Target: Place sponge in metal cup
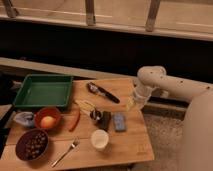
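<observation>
The sponge [119, 121], a small flat blue-grey pad, lies on the wooden table [127, 145] right of centre. Just left of it stands the small dark metal cup [97, 116] with a glinting rim, and a dark object sits between the two. My gripper [131, 104] hangs at the end of the white arm [150, 80] over the table's right edge. It is above and to the right of the sponge and holds nothing that I can see.
A cream-white cup [99, 139] stands in front of the sponge. A green tray [44, 91] is at the back left. A red bowl [47, 119], a dark bowl [31, 144], a fork [65, 152], a red-orange stick [75, 121] and a black-handled tool [102, 92] lie around.
</observation>
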### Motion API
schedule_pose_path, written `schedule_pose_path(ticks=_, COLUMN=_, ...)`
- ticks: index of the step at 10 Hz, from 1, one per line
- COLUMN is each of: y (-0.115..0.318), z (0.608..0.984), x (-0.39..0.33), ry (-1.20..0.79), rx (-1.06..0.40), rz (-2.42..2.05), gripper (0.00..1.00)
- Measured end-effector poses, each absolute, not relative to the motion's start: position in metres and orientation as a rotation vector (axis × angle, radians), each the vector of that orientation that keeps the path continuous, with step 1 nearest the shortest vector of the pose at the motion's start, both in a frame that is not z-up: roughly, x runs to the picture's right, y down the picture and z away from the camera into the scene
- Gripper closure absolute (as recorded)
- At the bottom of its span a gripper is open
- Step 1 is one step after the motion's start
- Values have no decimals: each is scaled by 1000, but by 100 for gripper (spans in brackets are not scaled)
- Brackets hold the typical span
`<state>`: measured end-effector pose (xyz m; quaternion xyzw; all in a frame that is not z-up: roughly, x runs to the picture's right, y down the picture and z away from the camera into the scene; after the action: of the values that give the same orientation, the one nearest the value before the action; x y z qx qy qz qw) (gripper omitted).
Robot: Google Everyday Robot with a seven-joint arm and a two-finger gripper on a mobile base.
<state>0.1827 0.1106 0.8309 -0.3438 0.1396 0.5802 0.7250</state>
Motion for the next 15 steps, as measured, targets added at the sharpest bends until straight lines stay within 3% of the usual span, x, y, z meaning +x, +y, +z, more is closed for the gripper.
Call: schedule_pose_path(ticks=15, y=180, z=842, x=112, ry=275, rx=-961, rz=1142, gripper=41)
